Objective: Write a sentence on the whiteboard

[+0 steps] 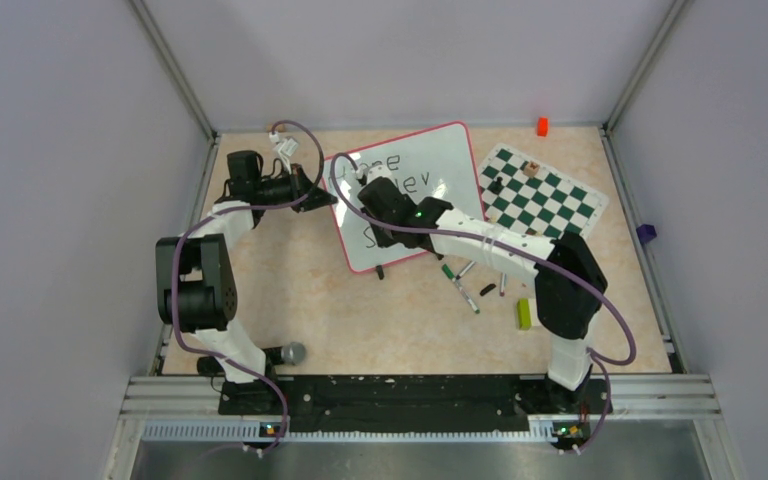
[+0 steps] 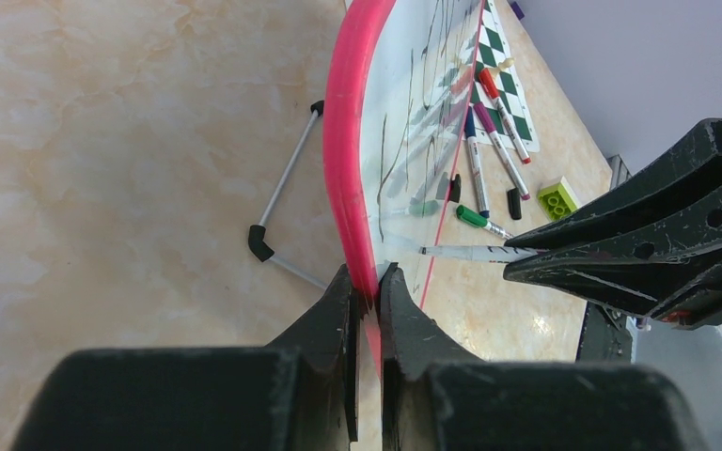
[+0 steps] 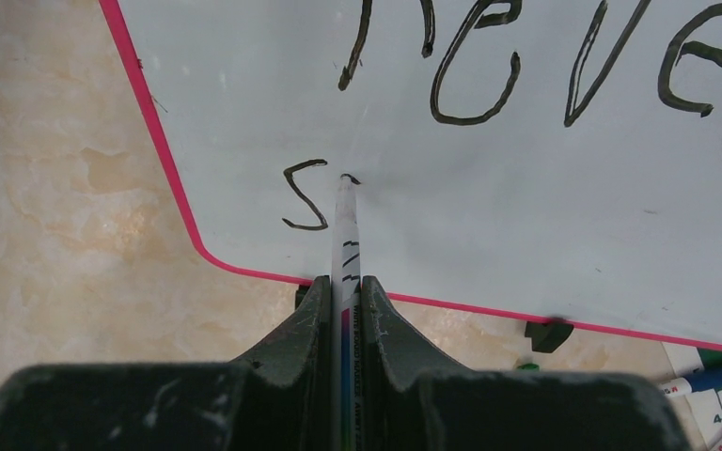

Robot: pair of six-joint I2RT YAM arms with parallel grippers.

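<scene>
Top camera looks down from behind; 2 wrist cameras closely share the whiteboard [image 1: 452,150].

whiteboard [image 1: 455,160] left of chess mat [image 1: 545,195], markers [image 1: 465,290] before

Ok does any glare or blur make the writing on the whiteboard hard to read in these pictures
Right wrist: the sentence is crisp on the whiteboard, only the pincers are soft. Left wrist: grazing angle, the glossy board mirrors the markers, strokes stretched. Top: glare spots on the board, letters small.
</scene>
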